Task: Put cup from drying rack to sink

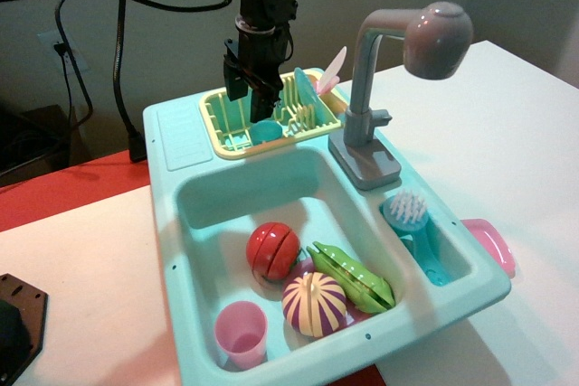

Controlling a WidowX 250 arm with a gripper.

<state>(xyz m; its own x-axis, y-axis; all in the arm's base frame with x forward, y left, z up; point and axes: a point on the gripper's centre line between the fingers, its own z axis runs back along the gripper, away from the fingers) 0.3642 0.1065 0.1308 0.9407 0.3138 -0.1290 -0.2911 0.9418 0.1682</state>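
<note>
The black pincer (256, 97) hangs down into the small pale yellow slatted plastic drying rack (226, 137), fingers spread either side of the small teal-blue plastic cup (266, 130), w/ the tips at or just above its rim. Can't tell if it's clenched on the cup yet; prob. lining up a grasp. Cup sits in the rack's near part, apparently on the rack floor, so it's not lifted yet. The arm comes straight down from the black rig above, wrist vertical, which suits a top-down pick btwn the slats. Just near of the rack is the large light turquoise plastic sink (172, 223), its basin holding a pale pink plastic cup (241, 332), toy fruit and veg. Grey faucet (398, 70) stands right.
</note>
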